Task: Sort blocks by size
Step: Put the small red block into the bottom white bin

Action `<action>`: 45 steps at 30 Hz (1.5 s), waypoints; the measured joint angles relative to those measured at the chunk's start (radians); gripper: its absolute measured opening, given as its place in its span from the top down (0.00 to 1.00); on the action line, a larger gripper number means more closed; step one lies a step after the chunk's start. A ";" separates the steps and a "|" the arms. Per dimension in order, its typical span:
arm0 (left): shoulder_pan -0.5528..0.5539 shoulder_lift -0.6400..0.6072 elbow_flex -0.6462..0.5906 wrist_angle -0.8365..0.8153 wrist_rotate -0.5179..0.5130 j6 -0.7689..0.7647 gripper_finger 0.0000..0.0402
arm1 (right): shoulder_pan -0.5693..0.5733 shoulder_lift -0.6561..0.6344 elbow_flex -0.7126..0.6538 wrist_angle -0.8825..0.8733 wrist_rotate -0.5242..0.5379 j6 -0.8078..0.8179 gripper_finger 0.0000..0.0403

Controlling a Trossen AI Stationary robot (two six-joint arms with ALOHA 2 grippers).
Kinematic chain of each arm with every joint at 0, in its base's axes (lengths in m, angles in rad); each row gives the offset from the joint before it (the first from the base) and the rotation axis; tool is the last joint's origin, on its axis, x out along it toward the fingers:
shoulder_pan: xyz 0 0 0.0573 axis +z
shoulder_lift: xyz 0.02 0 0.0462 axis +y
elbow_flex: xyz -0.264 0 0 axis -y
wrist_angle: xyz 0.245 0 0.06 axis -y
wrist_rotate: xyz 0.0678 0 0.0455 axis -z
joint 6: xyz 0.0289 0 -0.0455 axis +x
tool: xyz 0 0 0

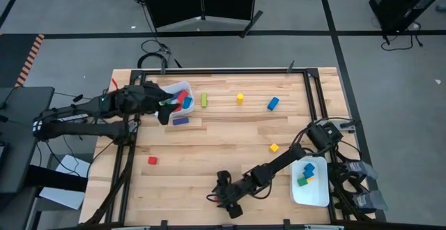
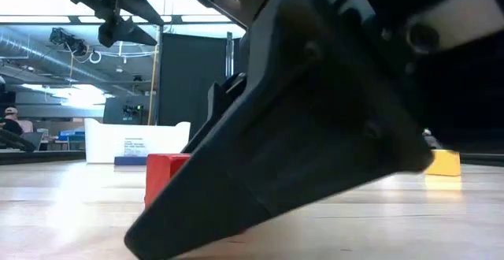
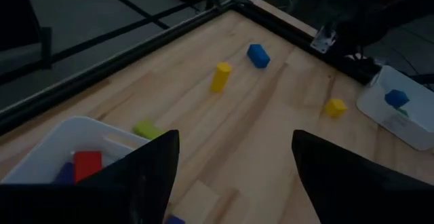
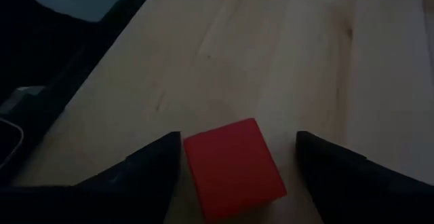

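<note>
A red cube (image 4: 234,170) lies on the table between the open fingers of my right gripper (image 4: 239,149), which is low at the table's near edge (image 1: 226,201). The cube also shows in the low view (image 2: 164,177), behind the gripper; in the high view the gripper hides it. My left gripper (image 1: 166,110) is open and empty at the near edge of the far-left white tray (image 1: 182,86), which holds red and blue blocks (image 3: 87,164). A blue bar (image 1: 180,120) lies on the table beside it.
On the table lie a green bar (image 1: 204,100), a yellow block (image 1: 240,98), a blue block (image 1: 272,104), a yellow cube (image 1: 274,147) and another red cube (image 1: 152,160). A white tray (image 1: 317,195) at near right holds blue, green and yellow blocks.
</note>
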 joint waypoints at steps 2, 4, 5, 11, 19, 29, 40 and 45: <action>-0.020 0.000 0.000 -0.003 -0.013 -0.012 0.28 | 0.000 0.000 0.001 -0.013 0.001 0.006 0.35; -0.039 0.000 0.000 -0.002 -0.021 -0.016 0.28 | 0.000 -0.008 0.002 -0.037 0.001 0.006 0.46; -0.049 0.000 0.000 -0.004 -0.021 -0.020 0.29 | 0.001 -0.014 0.002 -0.055 0.001 0.005 0.53; -0.131 0.002 0.000 -0.044 -0.021 -0.044 0.31 | 0.013 -0.093 -0.004 -0.187 -0.007 -0.049 0.65; -0.334 0.075 0.000 -0.098 -0.020 -0.098 0.40 | 0.102 -0.412 -0.026 -0.734 0.150 0.052 0.65; -0.591 0.274 0.006 -0.253 -0.021 -0.289 0.42 | 0.419 -0.734 -0.174 -1.296 0.193 0.853 0.65; -0.811 0.495 0.094 -0.523 0.114 -0.396 0.42 | 0.589 -0.670 -0.270 -1.385 0.123 1.282 0.43; -0.876 0.595 0.095 -0.526 0.215 -0.406 0.38 | 0.565 -0.660 -0.267 -1.387 0.183 1.275 0.06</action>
